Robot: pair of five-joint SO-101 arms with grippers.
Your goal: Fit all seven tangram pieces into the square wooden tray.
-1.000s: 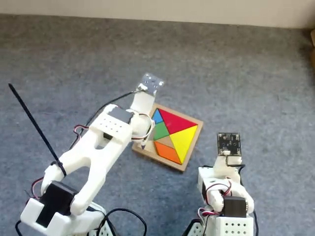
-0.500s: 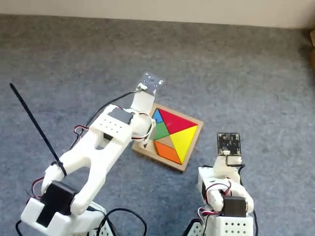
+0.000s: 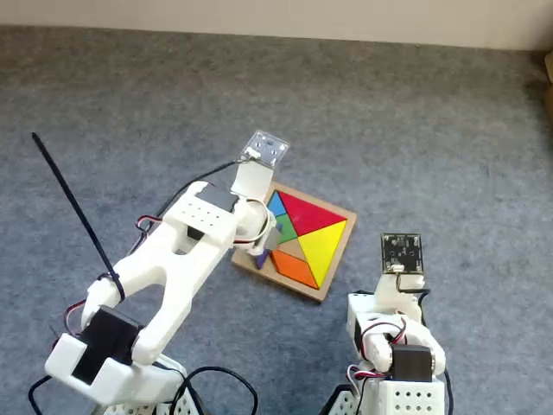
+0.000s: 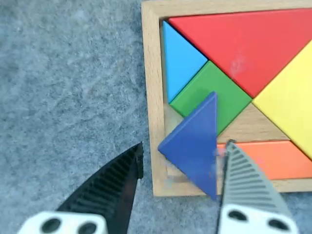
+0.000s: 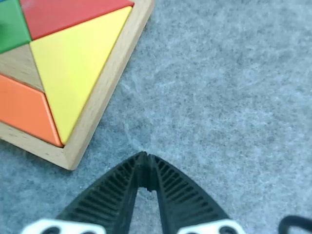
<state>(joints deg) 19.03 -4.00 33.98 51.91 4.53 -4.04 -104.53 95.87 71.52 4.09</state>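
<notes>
dark blue triangle (image 4: pixel 192 146) is lying between the fingers of the left gripper (image 4: pixel 184 145), over the near corner of the square wooden tray (image 4: pixel 151 97). its long edge is resting against the grey finger (image 4: pixel 243 180), while the black finger (image 4: pixel 112 185) is standing well apart from it over the carpet (image 4: pixel 63 73). the triangle is overlapping the tray's rim and a corner of the green square (image 4: pixel 214 92), with bare tray floor (image 4: pixel 248 129) showing beside it. light blue triangle (image 4: pixel 180 58), red triangle (image 4: pixel 248 44), yellow triangle (image 4: pixel 292 102) and orange piece (image 4: pixel 273 158) are sitting flat in the tray. the left gripper is spreading wide, clamping nothing. the right gripper (image 5: pixel 145 158) is resting clenched, its tips meeting above the carpet just beside the tray's corner.
</notes>
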